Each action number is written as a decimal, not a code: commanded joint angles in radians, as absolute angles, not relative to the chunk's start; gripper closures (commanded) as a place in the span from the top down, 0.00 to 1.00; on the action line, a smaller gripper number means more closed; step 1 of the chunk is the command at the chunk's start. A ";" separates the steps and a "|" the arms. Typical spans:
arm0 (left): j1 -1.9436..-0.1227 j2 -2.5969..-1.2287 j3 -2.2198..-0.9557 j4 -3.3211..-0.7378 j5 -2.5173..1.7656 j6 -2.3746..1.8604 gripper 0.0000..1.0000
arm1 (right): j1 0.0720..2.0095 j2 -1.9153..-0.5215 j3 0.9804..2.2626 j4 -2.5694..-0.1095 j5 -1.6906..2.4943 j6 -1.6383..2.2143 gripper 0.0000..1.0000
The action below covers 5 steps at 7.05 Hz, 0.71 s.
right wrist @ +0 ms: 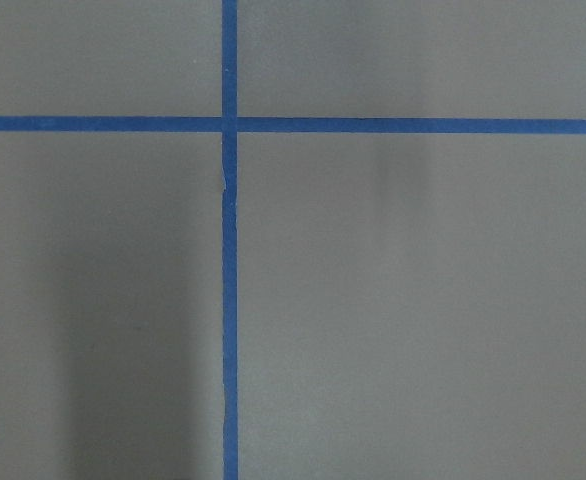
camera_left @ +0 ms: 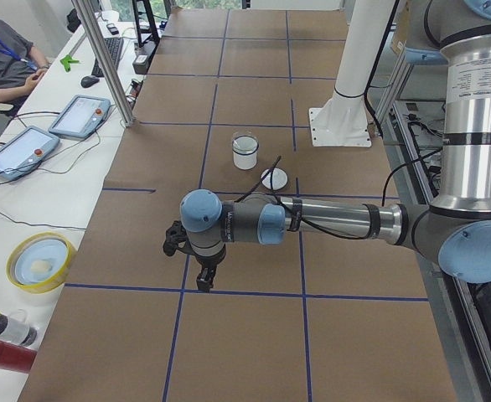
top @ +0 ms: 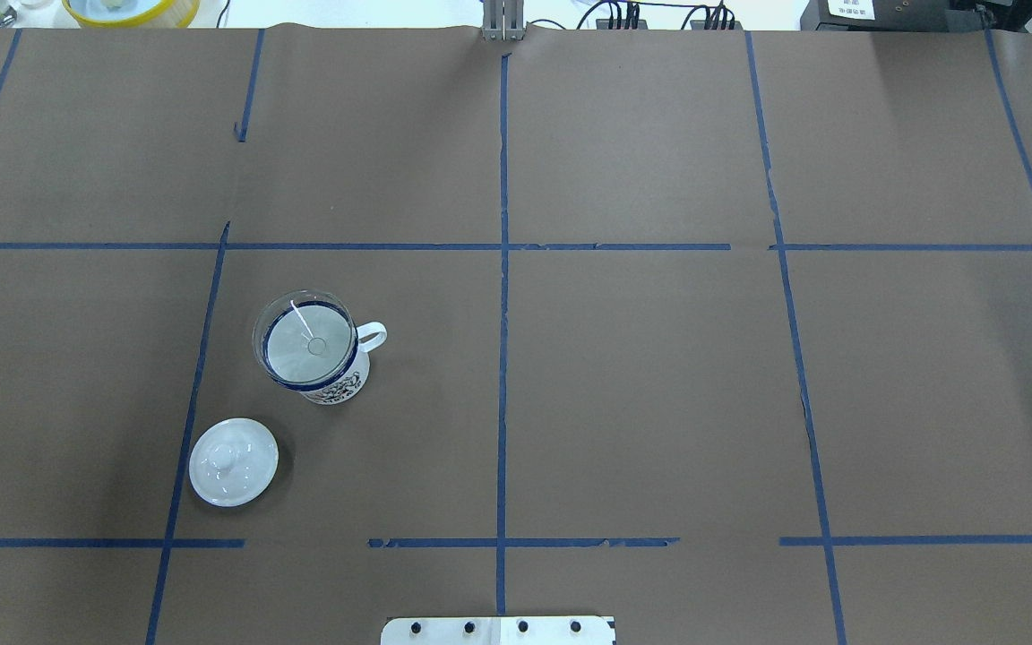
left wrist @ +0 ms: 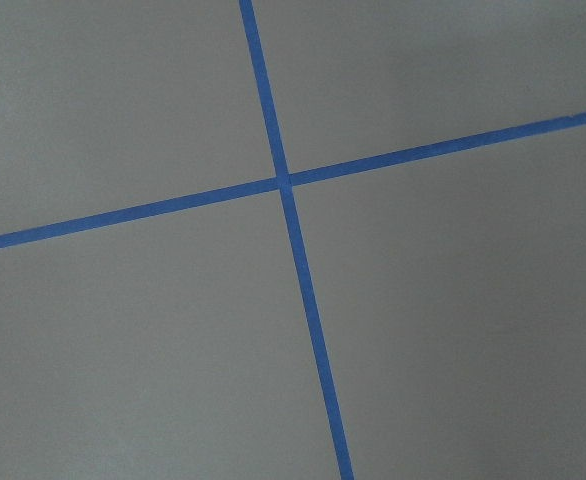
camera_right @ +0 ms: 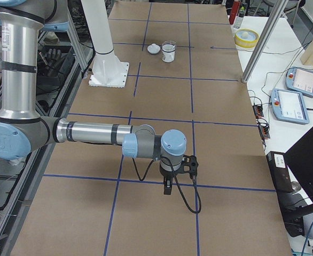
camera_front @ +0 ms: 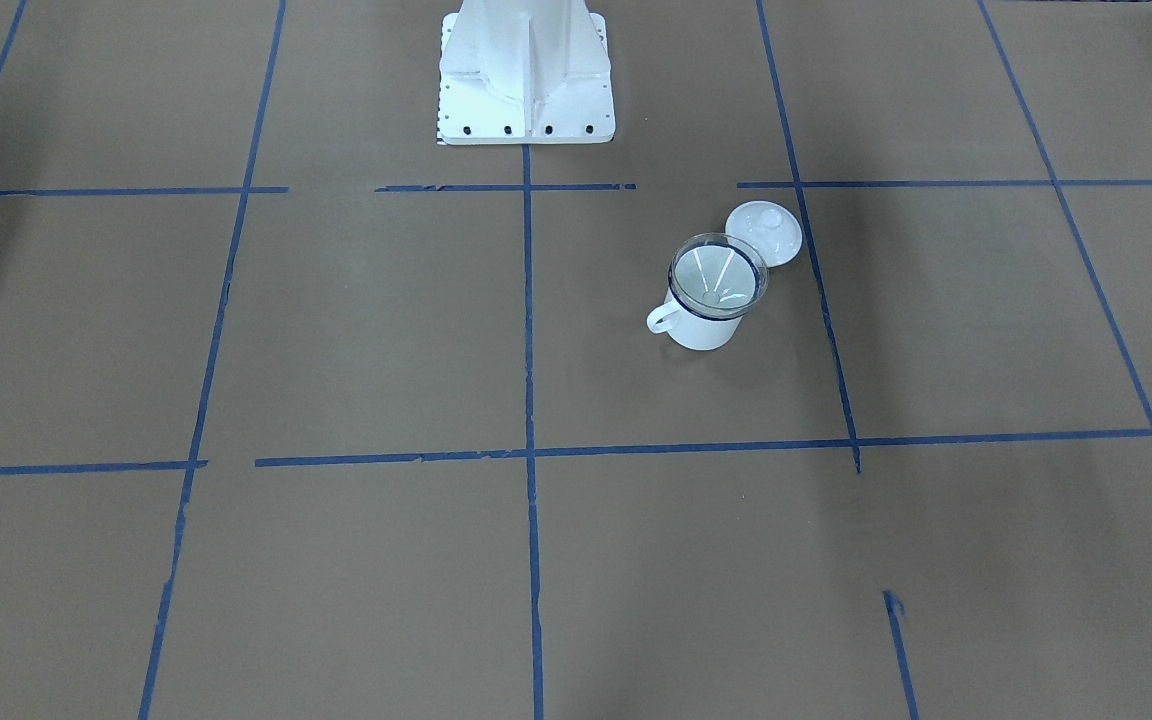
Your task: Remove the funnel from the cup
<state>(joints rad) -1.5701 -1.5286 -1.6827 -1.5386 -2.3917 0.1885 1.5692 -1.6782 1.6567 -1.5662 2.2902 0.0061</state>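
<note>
The cup [top: 339, 383], a white enamel mug with a dark blue rim, stands upright on the brown table left of centre in the overhead view; it also shows in the front-facing view [camera_front: 706, 330]. The clear funnel [top: 305, 342] sits in the cup's mouth, spout down, and shows in the front-facing view [camera_front: 718, 275] too. My left gripper [camera_left: 204, 280] shows only in the exterior left view, far from the cup near the table's left end; it is open. My right gripper [camera_right: 167, 189] shows only in the exterior right view, at the far right end; it is open.
A round white knobbed lid [top: 233, 462] lies flat beside the cup, on the robot's side [camera_front: 764, 232]. The robot's white base [camera_front: 526, 70] stands behind. Blue tape lines grid the brown paper. Both wrist views show only paper and tape.
</note>
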 commanded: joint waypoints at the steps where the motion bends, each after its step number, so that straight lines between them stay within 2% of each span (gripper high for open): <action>1: -1.571 -1.520 -1.693 -1.536 -2.391 0.189 1.00 | 1.569 -1.678 1.657 -1.566 2.290 0.006 1.00; 5: -1.568 -1.532 -1.704 -1.537 -2.390 0.187 1.00 | 1.569 -1.678 1.655 -1.566 2.290 0.006 1.00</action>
